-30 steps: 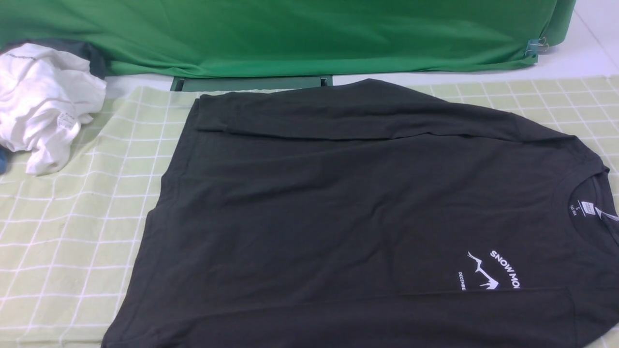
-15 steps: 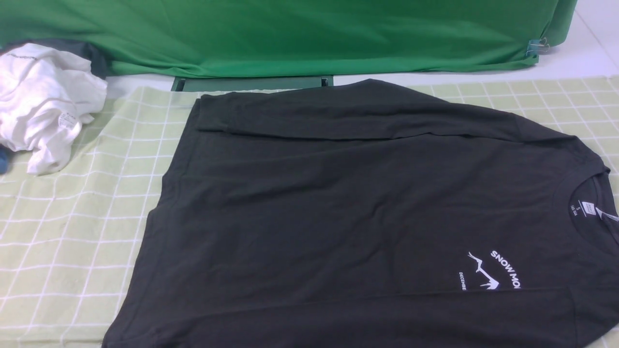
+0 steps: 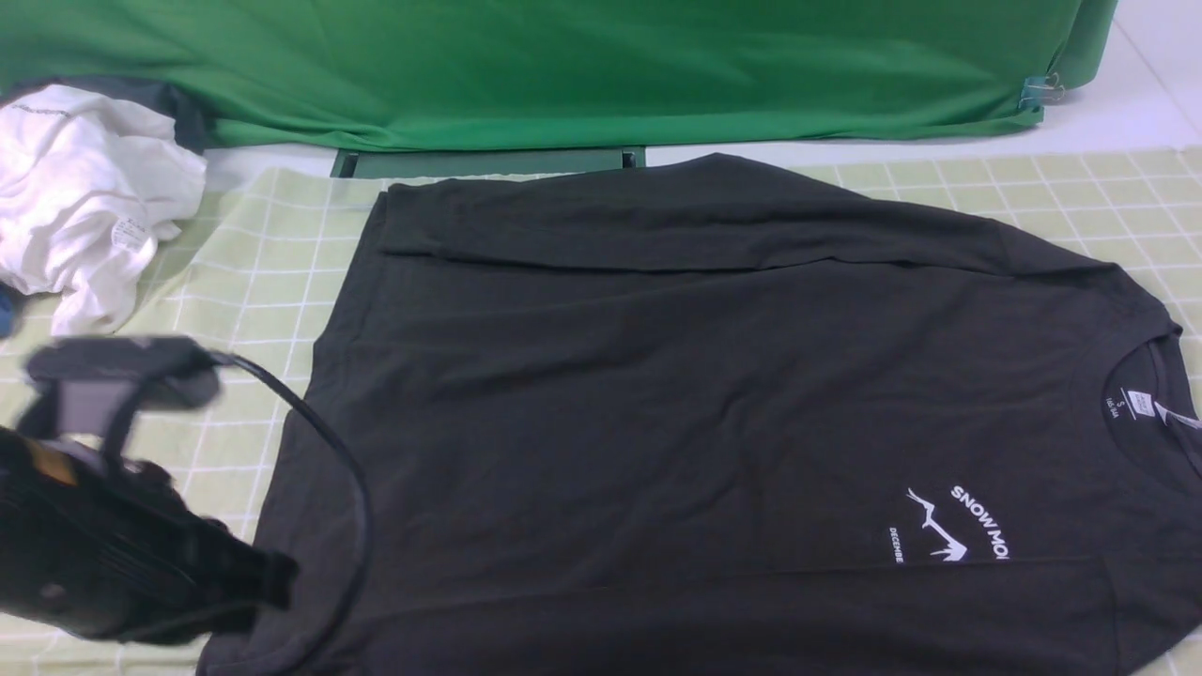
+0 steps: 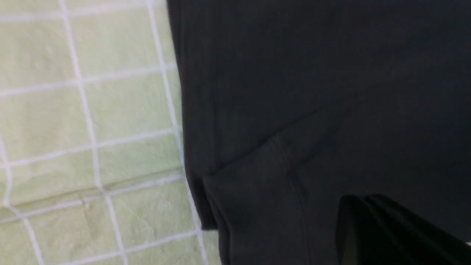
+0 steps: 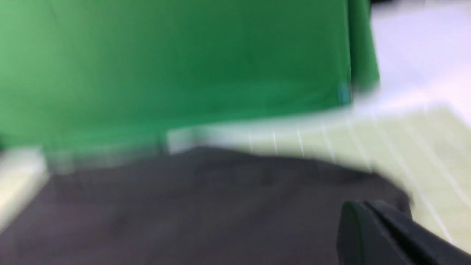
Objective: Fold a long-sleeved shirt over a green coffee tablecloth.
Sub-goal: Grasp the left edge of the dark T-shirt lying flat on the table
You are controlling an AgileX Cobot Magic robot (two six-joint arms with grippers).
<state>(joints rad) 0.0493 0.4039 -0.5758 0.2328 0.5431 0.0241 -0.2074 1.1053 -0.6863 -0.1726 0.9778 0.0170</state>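
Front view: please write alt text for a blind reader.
A black long-sleeved shirt lies spread on a pale green checked tablecloth. The left gripper is at the shirt's near left corner; a crumpled white garment lies far left.

Bare tablecloth (image 3: 244,282) runs along the left of the shirt (image 3: 657,394); its near part is taken up by the left arm (image 3: 113,554) and a looping cable (image 3: 331,443), both overhanging the shirt's near-left corner. A crumpled white garment (image 3: 84,197) blocks the far-left corner. A green backdrop (image 3: 563,66) and a dark green bar (image 3: 488,161) wall off the far side. A strip of cloth lies open at far right. The shirt lies flat and low, passable from above.
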